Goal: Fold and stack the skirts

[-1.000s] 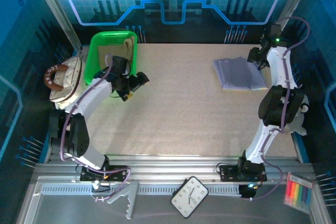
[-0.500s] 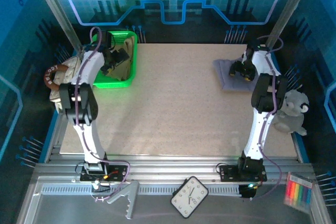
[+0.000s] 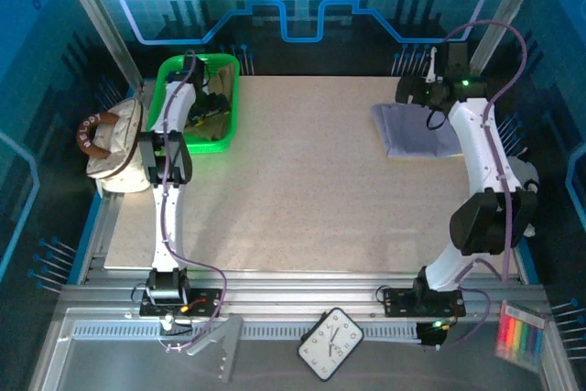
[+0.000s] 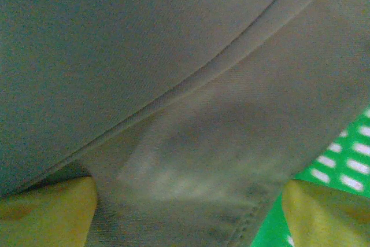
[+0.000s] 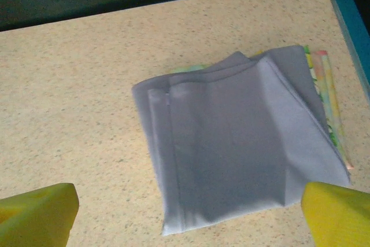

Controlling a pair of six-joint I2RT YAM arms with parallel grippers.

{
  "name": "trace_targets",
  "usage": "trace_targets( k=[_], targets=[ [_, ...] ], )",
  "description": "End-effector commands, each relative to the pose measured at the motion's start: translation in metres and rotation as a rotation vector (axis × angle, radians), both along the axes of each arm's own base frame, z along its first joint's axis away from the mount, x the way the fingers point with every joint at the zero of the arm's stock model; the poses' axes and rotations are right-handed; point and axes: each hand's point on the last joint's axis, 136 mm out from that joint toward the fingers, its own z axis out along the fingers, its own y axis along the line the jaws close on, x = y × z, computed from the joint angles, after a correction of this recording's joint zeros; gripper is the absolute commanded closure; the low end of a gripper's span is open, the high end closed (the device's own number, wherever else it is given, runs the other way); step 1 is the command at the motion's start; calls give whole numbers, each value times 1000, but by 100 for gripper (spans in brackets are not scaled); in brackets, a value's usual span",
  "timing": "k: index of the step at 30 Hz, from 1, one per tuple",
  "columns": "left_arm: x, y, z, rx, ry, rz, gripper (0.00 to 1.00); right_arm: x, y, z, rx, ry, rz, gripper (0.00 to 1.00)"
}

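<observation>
The lavender-grey skirt [image 5: 231,143] lies folded at the table's back right [image 3: 417,130], on top of the yellow-green printed skirt [image 5: 326,99], whose edge peeks out on the right. My right gripper [image 5: 188,215] hovers open above the lavender skirt's back edge with nothing between its yellow fingers [image 5: 34,215]; in the top view it hangs just behind the stack [image 3: 414,93]. The khaki skirt [image 4: 173,85] lies in the green basket [image 3: 197,66]. My left gripper [image 4: 188,212] is down in that basket [image 3: 206,105], jaws wide apart, with khaki cloth bulging between the fingertips [image 4: 46,212].
A cream handbag [image 3: 114,139] with a brown handle stands left of the basket, off the table's edge. The basket's green mesh wall [image 4: 341,166] is close beside my left gripper's right finger. A clock [image 3: 331,343] and coloured markers [image 3: 520,336] lie on the near rail.
My left arm swung from beside the basket down into it, onto the khaki cloth. My right gripper opened, let go of the lavender skirt and rose toward the back.
</observation>
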Motion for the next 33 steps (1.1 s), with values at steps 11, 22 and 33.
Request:
trace_targets(
  k=[11,22,33],
  targets=[
    [7,8,63,64,-106,18,100,-19,22,27,182,-181,14,0],
    [-30,-31,322,-109,-658,-70,100,-28,50,48,356,-329,108,0],
    [-113,-135,436,-247,-909,-336,100,-21,67,30,420,-273,155,0]
  ],
)
